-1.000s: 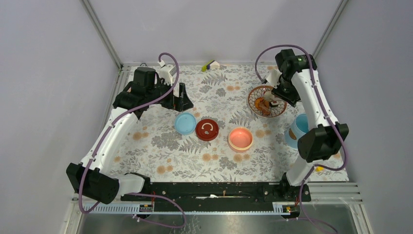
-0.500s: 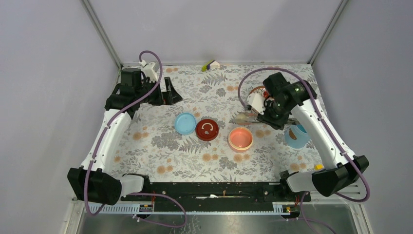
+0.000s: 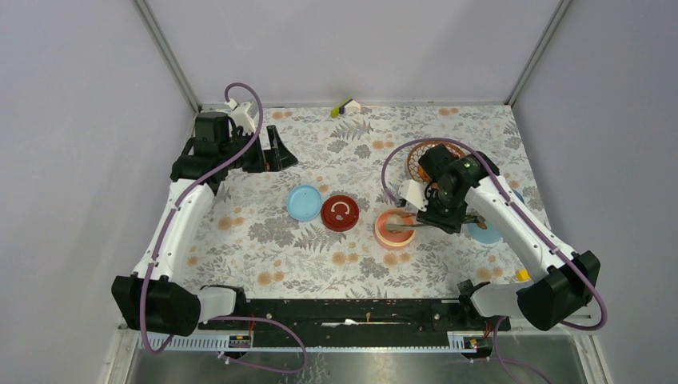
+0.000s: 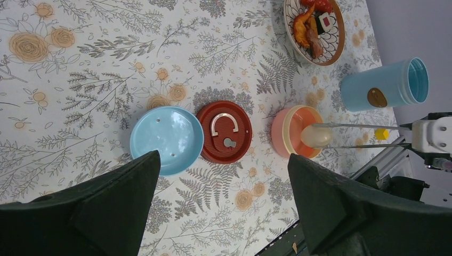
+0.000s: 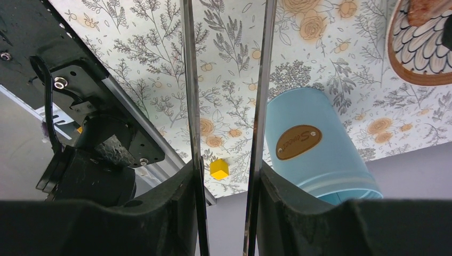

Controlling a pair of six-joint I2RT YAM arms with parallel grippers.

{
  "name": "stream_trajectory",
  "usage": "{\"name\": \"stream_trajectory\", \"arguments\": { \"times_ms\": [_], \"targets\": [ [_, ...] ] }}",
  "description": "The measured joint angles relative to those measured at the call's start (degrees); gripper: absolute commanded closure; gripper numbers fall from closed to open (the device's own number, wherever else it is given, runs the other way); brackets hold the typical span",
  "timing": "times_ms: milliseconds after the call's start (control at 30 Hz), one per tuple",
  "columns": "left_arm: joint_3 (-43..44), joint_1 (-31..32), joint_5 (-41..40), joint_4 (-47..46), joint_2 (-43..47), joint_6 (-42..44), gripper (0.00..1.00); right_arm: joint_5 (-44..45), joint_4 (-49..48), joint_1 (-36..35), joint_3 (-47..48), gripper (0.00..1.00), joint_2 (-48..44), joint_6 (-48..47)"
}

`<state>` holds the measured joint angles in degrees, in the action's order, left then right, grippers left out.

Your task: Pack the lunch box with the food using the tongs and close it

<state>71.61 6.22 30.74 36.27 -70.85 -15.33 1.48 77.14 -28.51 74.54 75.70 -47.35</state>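
- The left gripper hangs over the far-left corner of the floral tabletop. Its jaws are spread wide with nothing between them. Its own camera shows its two dark fingers far apart at the bottom corners.
- The light-blue disc lies flat near the middle of the table, edge to edge with a dark red lid on its right. The left wrist view shows a curved metal handle on that lid. From above the handle is only a pale loop.
- The salmon-pink bowl sits just right of the lid, not touching it.
- The tongs reach in over the bowl's rim from the right, their tips pinching the white egg above the bowl's inside. I cannot tell whether the egg touches the bottom. The top view shows it only as a pale smudge.
- The right gripper is clamped on the tongs. Only the right wrist view shows its fingers pressing the outer sides of both thin arms.
- The patterned dish holds food pieces, orange and red, in the left wrist view. From above the right arm covers half of the dish.
- The light-blue shell shows a brown oval badge, and the left wrist view adds its open mouth. From above only a sliver shows beside the arm.
- A yellow cube sits by the table's near-right edge.
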Motion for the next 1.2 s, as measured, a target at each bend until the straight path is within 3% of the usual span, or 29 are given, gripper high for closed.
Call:
{"name": "stream_trajectory", "arguments": {
  "times_ms": [500,767,1200],
  "targets": [
    [0.0,-0.1,0.8,0.0,-0.5,-0.2,0.01,-0.6,-1.0,0.0,-4.1,0.45,0.0,0.0],
    [0.0,-0.1,1.1,0.0,-1.0,-0.2,0.01,-0.5,-0.8,0.0,-3.5,0.49,0.0,0.1],
    [0.0,-0.1,1.3,0.0,-1.0,-0.2,0.01,1.0,-1.1,1.2,7.0,0.51,2.6,3.7]
  ]
}}
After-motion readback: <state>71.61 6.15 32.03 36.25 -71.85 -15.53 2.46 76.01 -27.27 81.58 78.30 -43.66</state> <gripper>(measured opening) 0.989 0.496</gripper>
